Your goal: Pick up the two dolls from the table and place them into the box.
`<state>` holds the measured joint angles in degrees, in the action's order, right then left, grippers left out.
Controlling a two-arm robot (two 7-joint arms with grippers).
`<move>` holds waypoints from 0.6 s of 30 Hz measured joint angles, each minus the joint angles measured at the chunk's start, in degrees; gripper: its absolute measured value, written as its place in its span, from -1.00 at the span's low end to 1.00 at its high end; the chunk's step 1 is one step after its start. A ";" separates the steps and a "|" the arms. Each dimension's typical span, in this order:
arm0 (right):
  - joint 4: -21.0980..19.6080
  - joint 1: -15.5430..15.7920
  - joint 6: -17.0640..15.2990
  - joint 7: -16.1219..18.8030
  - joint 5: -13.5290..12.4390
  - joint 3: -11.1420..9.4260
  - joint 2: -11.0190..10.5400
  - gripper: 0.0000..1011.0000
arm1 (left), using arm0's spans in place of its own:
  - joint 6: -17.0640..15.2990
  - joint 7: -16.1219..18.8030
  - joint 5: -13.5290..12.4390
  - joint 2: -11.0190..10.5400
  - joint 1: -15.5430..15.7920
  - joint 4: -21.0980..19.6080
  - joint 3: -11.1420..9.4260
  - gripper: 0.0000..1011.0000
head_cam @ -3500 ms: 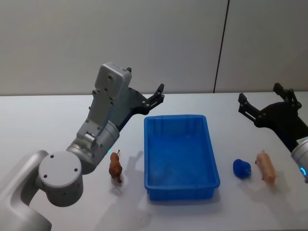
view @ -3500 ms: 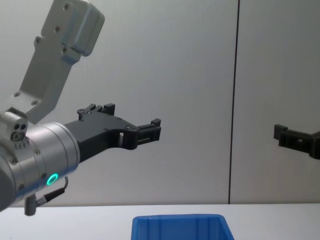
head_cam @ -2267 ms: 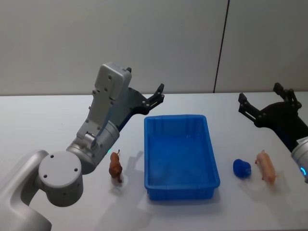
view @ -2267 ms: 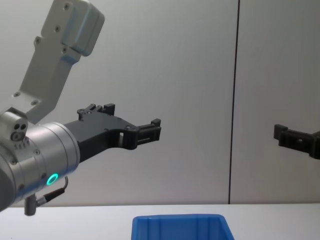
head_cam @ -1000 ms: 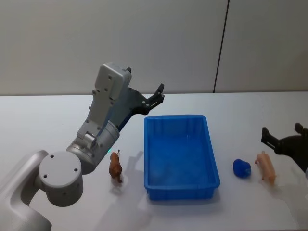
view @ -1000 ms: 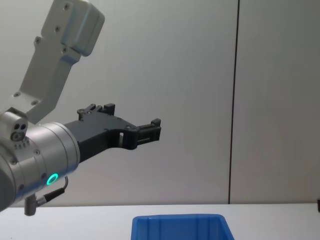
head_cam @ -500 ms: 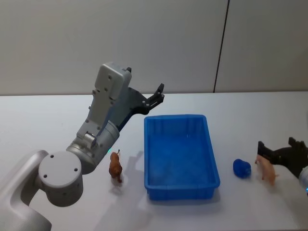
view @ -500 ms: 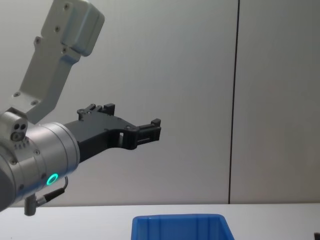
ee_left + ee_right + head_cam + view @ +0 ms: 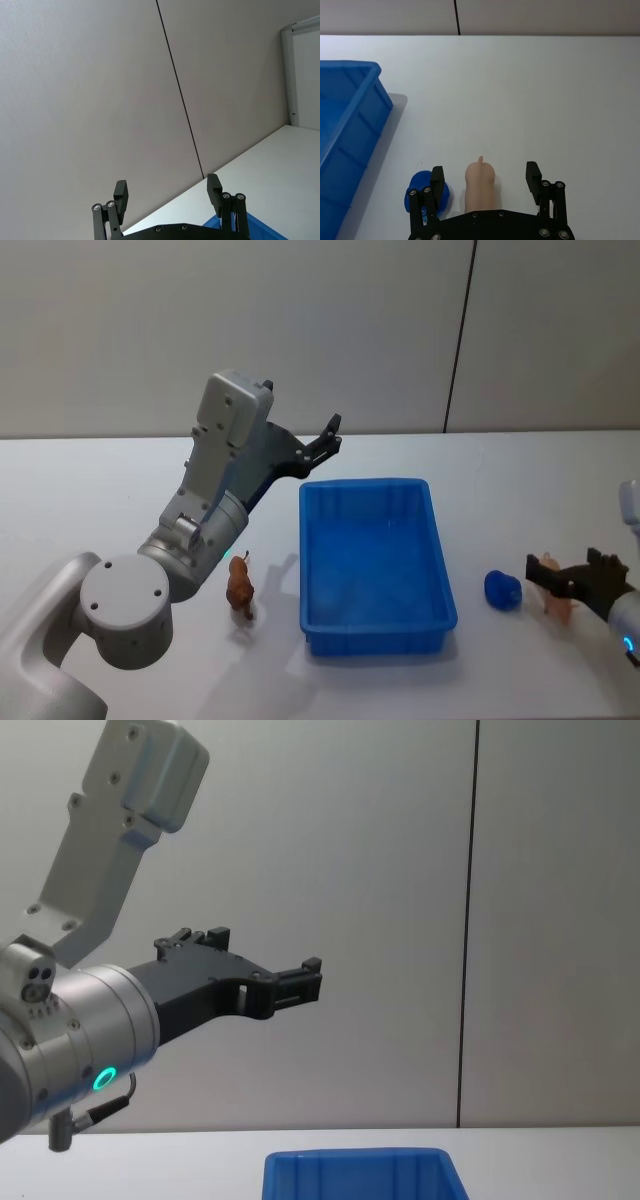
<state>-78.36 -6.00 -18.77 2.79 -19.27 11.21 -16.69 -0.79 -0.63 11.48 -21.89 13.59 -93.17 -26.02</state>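
Observation:
A brown animal doll [image 9: 240,585] stands on the white table [image 9: 500,470] left of the blue box [image 9: 375,485]. A pink pig doll [image 9: 560,604] lies right of the box. My right gripper [image 9: 565,575] is low over the pig and open. In the right wrist view its fingers [image 9: 437,176] stand on either side of the pig [image 9: 480,182], with gaps on both sides. My left gripper [image 9: 332,434] hangs open in the air beyond the box's far left corner, and also appears in the chest view [image 9: 305,975] and the left wrist view [image 9: 167,185].
A small blue lump [image 9: 503,590] lies between the box and the pig, close to one right finger [image 9: 420,179]. The box's corner [image 9: 350,67] is to that side. Bare table stretches beyond the pig. A grey wall stands behind the table.
My right gripper has come down from the far right of the table toward me and now straddles the pink pig. The left arm, dolls and box have not moved.

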 joint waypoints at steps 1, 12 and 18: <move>0.45 -0.23 -0.27 0.06 -0.15 0.02 0.14 0.98 | 0.00 0.00 0.00 0.00 0.00 0.00 0.00 0.98; 3.41 -1.59 -2.16 0.38 -1.75 0.05 0.99 0.60 | 0.00 0.00 0.00 0.00 0.00 0.00 0.00 0.98; 4.90 -2.21 -3.18 0.39 -2.74 0.04 1.44 0.22 | 0.00 0.00 0.00 0.00 0.00 0.00 0.00 0.98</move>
<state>-73.46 -8.21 -21.95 3.18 -22.01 11.25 -15.25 -0.79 -0.62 11.48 -21.90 13.59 -93.18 -26.03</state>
